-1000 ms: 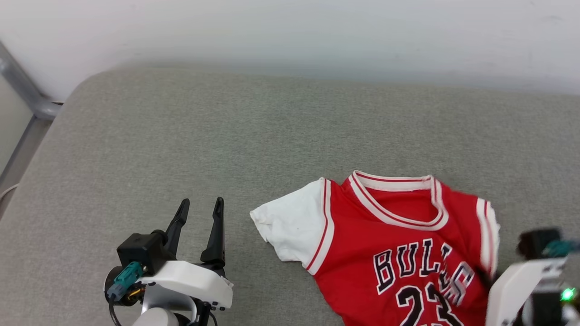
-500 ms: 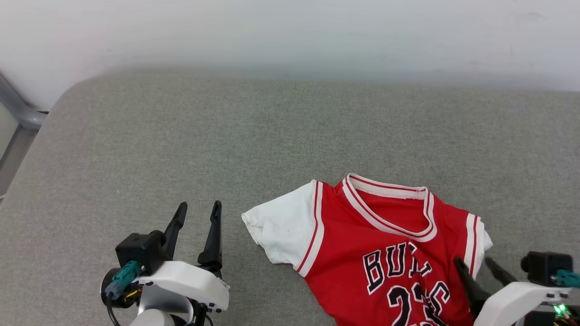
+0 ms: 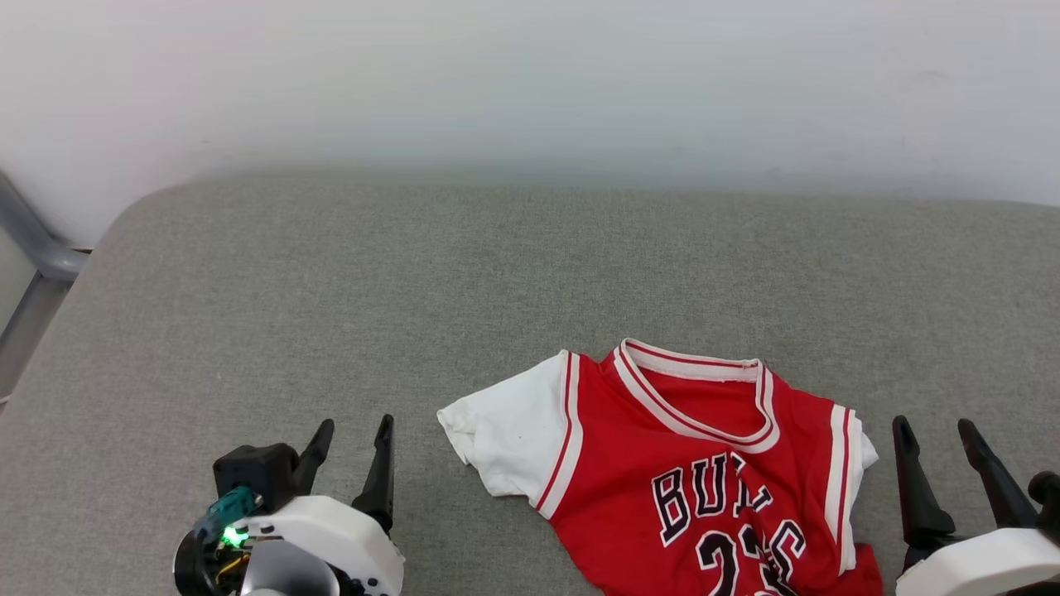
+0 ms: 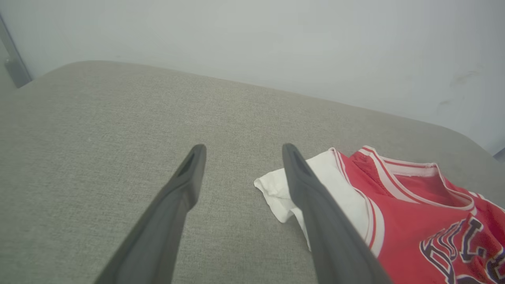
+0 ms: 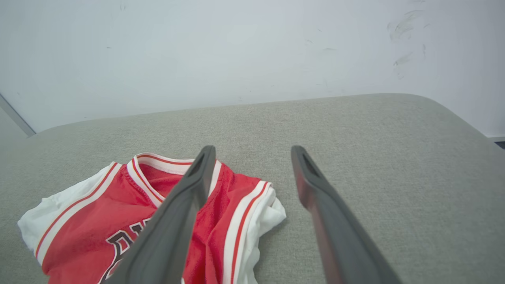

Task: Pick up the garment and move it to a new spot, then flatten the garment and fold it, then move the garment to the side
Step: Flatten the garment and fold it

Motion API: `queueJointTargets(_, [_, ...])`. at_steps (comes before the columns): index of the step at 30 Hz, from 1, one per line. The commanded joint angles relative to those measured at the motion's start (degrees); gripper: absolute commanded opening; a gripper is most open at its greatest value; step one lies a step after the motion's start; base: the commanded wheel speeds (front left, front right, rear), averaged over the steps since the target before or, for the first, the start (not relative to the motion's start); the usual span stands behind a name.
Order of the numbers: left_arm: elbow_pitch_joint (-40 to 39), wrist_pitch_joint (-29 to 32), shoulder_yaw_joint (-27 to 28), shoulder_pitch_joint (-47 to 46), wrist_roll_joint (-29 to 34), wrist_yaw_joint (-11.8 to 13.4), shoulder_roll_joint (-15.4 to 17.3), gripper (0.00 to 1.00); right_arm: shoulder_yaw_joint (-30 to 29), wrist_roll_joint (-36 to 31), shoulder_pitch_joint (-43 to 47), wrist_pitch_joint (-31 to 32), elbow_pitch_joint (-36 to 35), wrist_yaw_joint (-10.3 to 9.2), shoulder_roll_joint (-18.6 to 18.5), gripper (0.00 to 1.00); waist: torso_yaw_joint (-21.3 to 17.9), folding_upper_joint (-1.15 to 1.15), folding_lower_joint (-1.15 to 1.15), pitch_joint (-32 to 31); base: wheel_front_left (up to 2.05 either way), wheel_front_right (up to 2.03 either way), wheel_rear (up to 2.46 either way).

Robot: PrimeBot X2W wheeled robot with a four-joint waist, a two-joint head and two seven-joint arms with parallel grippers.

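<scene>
Two grippers flank the garment (image 3: 704, 463) in the head view. It lies rumpled toward the near edge of the grey cushion (image 3: 414, 273). The left gripper (image 3: 354, 425) sits just beyond its white sleeve and the right gripper (image 3: 934, 425) just off the other sleeve, both parted and empty. In the left wrist view, the fingers (image 4: 185, 185) stand wide apart over bare cushion, touching nothing. In the right wrist view, the spread fingers (image 5: 315, 189) grip nothing, with the garment at lower left.
</scene>
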Motion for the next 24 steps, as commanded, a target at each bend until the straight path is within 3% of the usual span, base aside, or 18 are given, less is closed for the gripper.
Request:
queueJointTargets(1, [0.3, 0.8, -0.2, -0.6, -0.3, -0.3, 0.2, 1.0, -0.1, 0.0, 0.3, 0.0, -0.4, -0.04, 0.2, 1.0, -0.1, 0.0, 0.01, 0.2, 0.0, 0.0, 0.0])
queueJointTargets(14, [9.4, 24.6, -6.1, -16.5, -5.9, -7.4, 1.1, 1.0, 1.6, 1.3, -2.3, 0.5, -2.5, -0.04, 0.3, 1.0, -3.2, 0.0, 0.01, 6.6, 0.0, 0.0, 0.0])
queueJointTargets(19, [14.9, 31.8, -9.4, -21.8, -5.3, -10.2, 1.8, 1.0, 2.2, 1.9, -3.9, 0.2, -1.8, -0.04, 0.3, 1.0, -4.9, 0.0, 0.01, 9.2, 0.0, 0.0, 0.0])
queueJointTargets(24, [21.7, 38.9, -13.2, -24.6, -3.6, -11.2, 2.6, 1.0, 2.4, 2.7, -5.0, -0.4, -0.6, -0.04, 0.3, 1.0, -6.3, 0.0, 0.01, 10.4, 0.0, 0.0, 0.0])
